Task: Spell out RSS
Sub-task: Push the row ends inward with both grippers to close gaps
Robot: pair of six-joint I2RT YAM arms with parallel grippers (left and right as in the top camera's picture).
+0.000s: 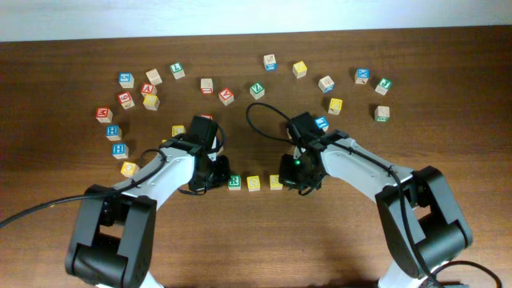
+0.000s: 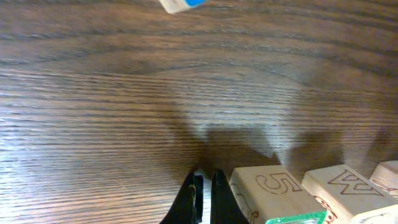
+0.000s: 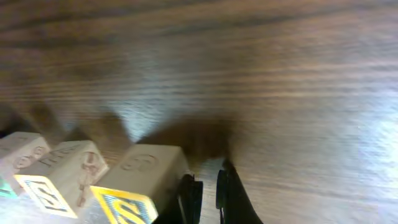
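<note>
Three cubes stand in a row near the table's front middle: the green R cube (image 1: 234,182), a yellow cube (image 1: 254,183) and a second yellow cube (image 1: 275,182). My left gripper (image 1: 210,179) sits low on the table just left of the R cube, its fingers (image 2: 205,186) almost together and empty, beside the R cube (image 2: 273,190). My right gripper (image 1: 295,180) sits just right of the row, its fingers (image 3: 208,186) nearly together and empty, beside the end yellow cube (image 3: 146,171). The middle cube (image 3: 68,168) shows beyond it.
Several other letter cubes lie scattered in an arc across the back of the table, such as a red one (image 1: 226,96), a green one (image 1: 257,90) and a blue one (image 1: 321,123) by the right arm. Yellow cubes (image 1: 129,168) lie at the left.
</note>
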